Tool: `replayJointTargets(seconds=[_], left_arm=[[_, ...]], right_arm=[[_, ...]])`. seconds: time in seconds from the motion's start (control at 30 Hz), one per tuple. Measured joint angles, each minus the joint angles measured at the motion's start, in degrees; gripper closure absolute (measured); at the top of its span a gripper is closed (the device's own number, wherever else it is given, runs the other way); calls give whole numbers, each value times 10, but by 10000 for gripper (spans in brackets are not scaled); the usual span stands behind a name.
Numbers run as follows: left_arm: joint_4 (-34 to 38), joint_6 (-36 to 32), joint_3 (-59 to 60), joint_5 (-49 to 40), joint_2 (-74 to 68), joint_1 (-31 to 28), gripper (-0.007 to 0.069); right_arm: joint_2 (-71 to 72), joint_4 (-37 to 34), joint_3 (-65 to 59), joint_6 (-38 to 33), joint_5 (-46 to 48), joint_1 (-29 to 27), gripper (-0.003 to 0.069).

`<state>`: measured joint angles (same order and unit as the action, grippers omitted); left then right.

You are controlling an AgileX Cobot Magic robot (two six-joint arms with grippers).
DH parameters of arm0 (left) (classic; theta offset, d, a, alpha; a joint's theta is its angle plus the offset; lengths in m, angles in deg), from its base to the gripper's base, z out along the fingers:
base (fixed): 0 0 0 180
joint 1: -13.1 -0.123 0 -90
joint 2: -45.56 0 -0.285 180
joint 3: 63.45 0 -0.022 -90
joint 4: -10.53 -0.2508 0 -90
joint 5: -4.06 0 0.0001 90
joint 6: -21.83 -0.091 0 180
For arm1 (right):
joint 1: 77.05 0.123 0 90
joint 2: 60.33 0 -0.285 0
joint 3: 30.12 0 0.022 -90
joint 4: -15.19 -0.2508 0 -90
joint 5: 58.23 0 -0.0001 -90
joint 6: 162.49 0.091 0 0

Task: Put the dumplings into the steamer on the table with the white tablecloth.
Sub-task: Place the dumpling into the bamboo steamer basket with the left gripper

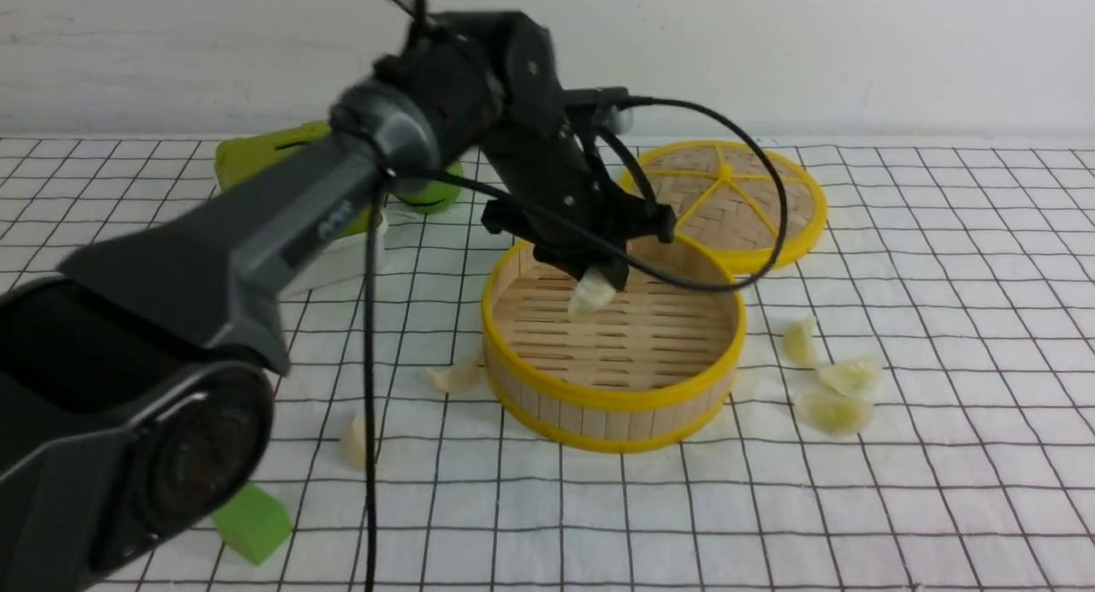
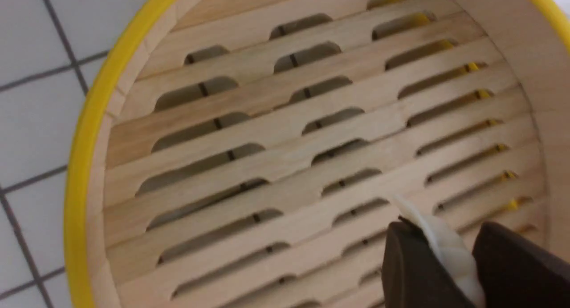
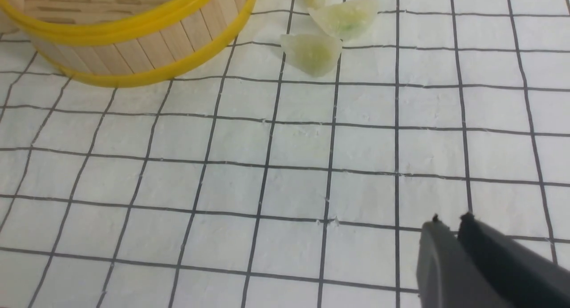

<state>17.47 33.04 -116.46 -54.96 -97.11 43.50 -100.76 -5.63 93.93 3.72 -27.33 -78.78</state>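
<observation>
Your left fingers (image 2: pixel 434 254) pinch a cream-white crescent dumpling (image 2: pixel 454 254) above the round, yellow-rimmed bamboo steamer (image 1: pixel 612 395), its slatted floor showing. Your right fingers (image 3: pixel 449 228) sit nearly together over white gridded cloth (image 3: pixel 294 188), open toward the near right.
</observation>
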Motion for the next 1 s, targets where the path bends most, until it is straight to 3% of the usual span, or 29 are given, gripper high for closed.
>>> replayJointTargets(seconds=[0.17,0.43,0.53,0.73,0.83,0.93,1.0], left_arm=[[-84,80,0,54,-28,10,454],[-91,151,0,92,-43,9,453],[-98,176,0,96,-59,9,396],[-99,182,-11,85,-60,9,249],[-102,174,-40,29,-45,9,220],[-114,139,-64,-18,-21,9,216],[-154,49,-94,-88,28,8,216]], right_arm=[[0,-1,0,0,0,0,597],[0,-5,0,0,0,0,595],[0,-5,0,0,0,0,589],[0,-5,0,0,0,0,585],[0,-6,-3,0,-1,0,582],[0,-7,-6,0,-1,0,580],[0,-7,-7,0,-2,0,579]])
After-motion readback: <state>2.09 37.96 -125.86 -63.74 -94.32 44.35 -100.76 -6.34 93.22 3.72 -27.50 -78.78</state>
